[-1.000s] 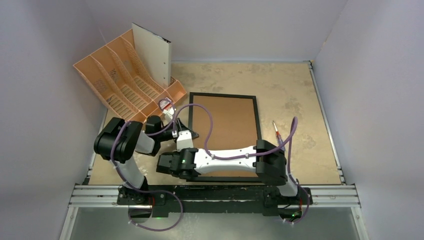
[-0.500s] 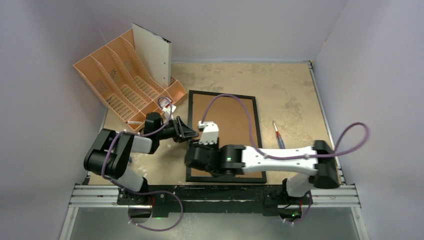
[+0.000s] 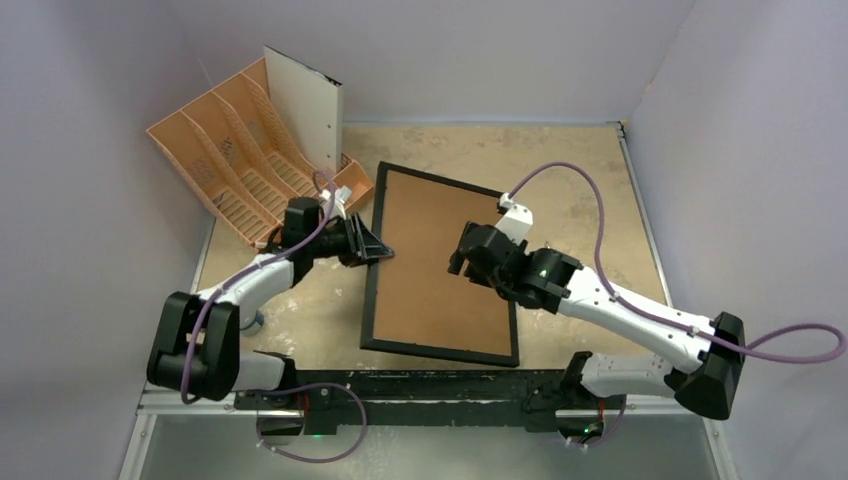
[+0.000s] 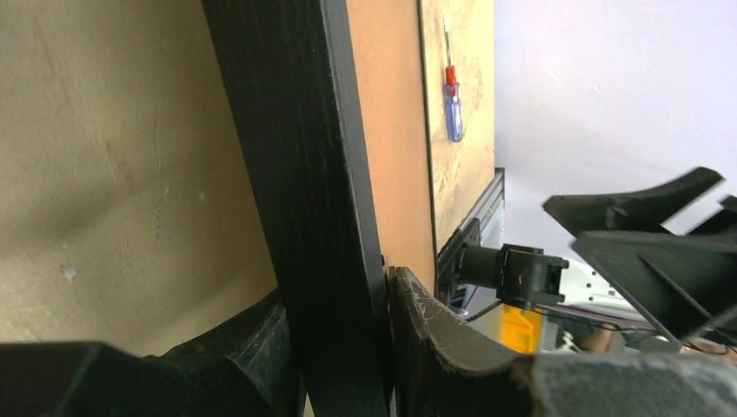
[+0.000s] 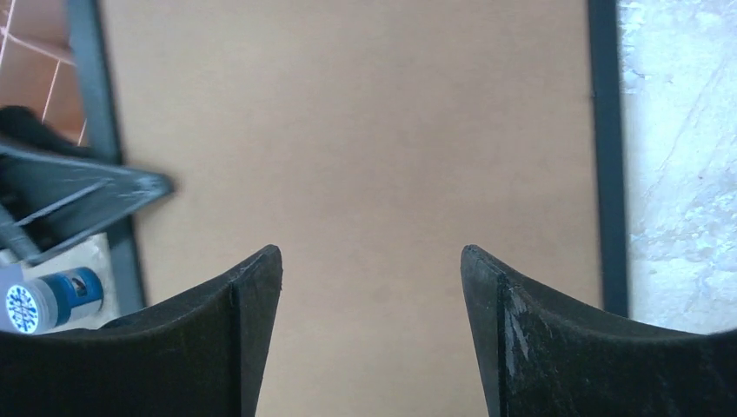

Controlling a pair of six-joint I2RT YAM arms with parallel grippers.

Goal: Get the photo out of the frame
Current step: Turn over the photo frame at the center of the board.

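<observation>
The frame (image 3: 440, 352) lies back up, so its front face is hidden under the brown backing (image 3: 430, 240), and the photo cannot be seen. From above, the right arm (image 3: 640, 320) covers the screwdriver (image 4: 452, 102). Both wrist views cut off the frame's near and far ends. A blue-and-white cylinder (image 5: 39, 302), near the left edge, has print too small to read.

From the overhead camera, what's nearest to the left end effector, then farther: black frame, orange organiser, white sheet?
1. frame: its left edge is clamped in the left end effector.
2. orange organiser: just beyond, far-left.
3. white sheet: farthest back, upright in the organiser.
</observation>
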